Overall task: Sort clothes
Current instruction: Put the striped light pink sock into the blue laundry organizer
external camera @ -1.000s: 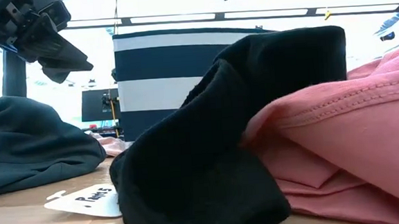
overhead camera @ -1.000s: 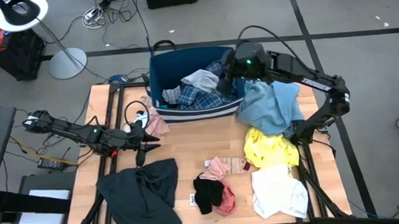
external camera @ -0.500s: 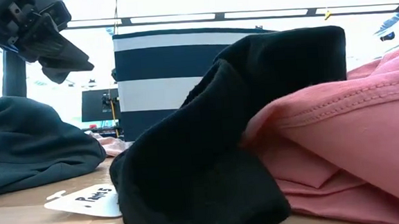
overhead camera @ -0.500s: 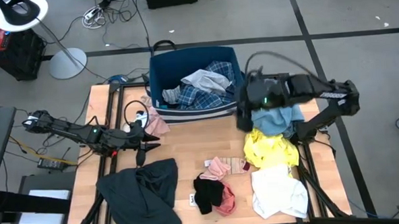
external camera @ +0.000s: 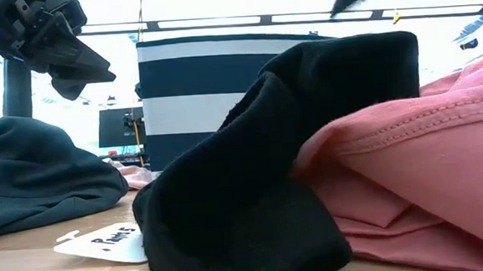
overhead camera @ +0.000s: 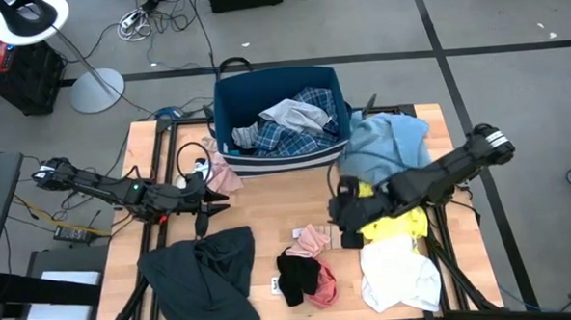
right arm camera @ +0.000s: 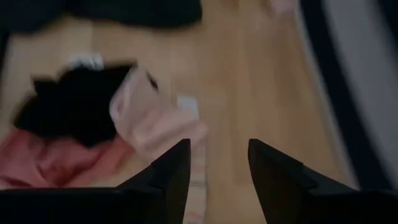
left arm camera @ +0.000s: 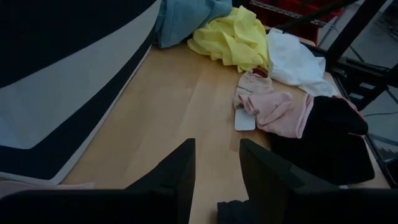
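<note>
From above, the navy rectangular fabric bin with white stripes (overhead camera: pixel 228 126) sits at the far edge of the light wooden table (overhead camera: pixel 268 199), holding a blue plaid garment (overhead camera: pixel 307 111) and a crumpled pale grey piece (overhead camera: pixel 285 113). A light blue garment (overhead camera: pixel 386 141) lies just beside the bin's right end, with a crumpled yellow garment (overhead camera: pixel 399 220) nearer and a white garment (overhead camera: pixel 399 274) nearest the front edge. A small pale pink piece (overhead camera: pixel 310 239) lies mid-table, touching a black garment (overhead camera: pixel 295 275) that overlaps a salmon-pink one (overhead camera: pixel 325 288). A dark grey garment (overhead camera: pixel 202 275) spreads over the front left corner. The right gripper (overhead camera: pixel 346 218) hangs above the bare wood between the pink piece and the yellow garment; the left gripper (overhead camera: pixel 203 218) waits near the bin's left corner, above the grey garment's far edge.

The table-height camera adds what the overhead one hides: the black garment (external camera: pixel 294 166) humped against the salmon-pink one (external camera: pixel 428 166), a white printed tag (external camera: pixel 105 240) beside it, and the striped bin (external camera: pixel 193 92) behind. The left gripper (external camera: pixel 60 50) hangs at upper left.

The left wrist camera shows its own fingers (left arm camera: pixel 177 171) spread apart, empty, over bare wood, with the yellow garment (left arm camera: pixel 233 38), white garment (left arm camera: pixel 295 62) and pink piece (left arm camera: pixel 273 106) beyond.

The right wrist camera, blurred, shows its fingers (right arm camera: pixel 174 171) likewise parted with nothing between them, above the pink piece (right arm camera: pixel 146 115) and black garment (right arm camera: pixel 71 106).
</note>
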Tool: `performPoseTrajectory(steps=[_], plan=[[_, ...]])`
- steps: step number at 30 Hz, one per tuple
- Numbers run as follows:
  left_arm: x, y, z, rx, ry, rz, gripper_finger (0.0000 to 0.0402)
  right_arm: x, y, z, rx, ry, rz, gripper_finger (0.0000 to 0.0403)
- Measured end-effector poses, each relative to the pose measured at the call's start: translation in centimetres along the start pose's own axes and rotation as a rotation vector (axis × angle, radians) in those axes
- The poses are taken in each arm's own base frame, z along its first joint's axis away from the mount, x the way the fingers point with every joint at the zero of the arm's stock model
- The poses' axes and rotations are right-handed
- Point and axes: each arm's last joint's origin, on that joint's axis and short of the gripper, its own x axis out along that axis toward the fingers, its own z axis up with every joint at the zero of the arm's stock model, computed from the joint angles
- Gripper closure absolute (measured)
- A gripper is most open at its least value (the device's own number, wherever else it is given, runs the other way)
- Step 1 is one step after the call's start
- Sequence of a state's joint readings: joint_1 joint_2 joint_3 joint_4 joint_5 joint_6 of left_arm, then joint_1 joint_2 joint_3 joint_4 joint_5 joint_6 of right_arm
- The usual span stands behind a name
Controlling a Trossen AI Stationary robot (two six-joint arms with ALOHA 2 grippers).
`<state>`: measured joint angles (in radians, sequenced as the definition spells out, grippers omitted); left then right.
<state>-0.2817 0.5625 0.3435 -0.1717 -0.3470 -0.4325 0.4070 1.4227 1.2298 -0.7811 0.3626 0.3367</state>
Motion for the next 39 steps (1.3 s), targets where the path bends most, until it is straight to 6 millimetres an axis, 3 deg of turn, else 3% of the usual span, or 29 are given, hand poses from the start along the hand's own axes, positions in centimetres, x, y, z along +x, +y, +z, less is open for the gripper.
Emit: performPoseTrajectory(steps=[9,16,24,32,36,39], plan=[[0.0,0.0,0.0,-0.02,-0.003,-0.001,0.027,5.5,1.3,-7.9,0.11,0.109,-0.016,0.0243],[0.0,0.0,0.0,-0.02,-0.004,0.003,0.027,7.7,1.1,-11.5,0.175,0.11,0.013,0.0246],[0.0,0.1,0.1,-0.021,-0.019,0.032,0.027,8.9,1.1,-12.9,0.161,0.099,0.023,0.0263],[0.0,0.0,0.3,-0.027,-0.038,0.032,0.027,12.1,2.1,-13.8,0.127,0.154,-0.019,0.0295],[0.0,0.0,0.3,-0.027,-0.039,0.031,0.027,11.2,1.9,-12.8,0.035,0.152,-0.057,0.0382],[0.0,0.0,0.3,-0.029,-0.042,0.03,0.027,9.2,0.9,-10.8,-0.022,0.137,-0.15,0.039]])
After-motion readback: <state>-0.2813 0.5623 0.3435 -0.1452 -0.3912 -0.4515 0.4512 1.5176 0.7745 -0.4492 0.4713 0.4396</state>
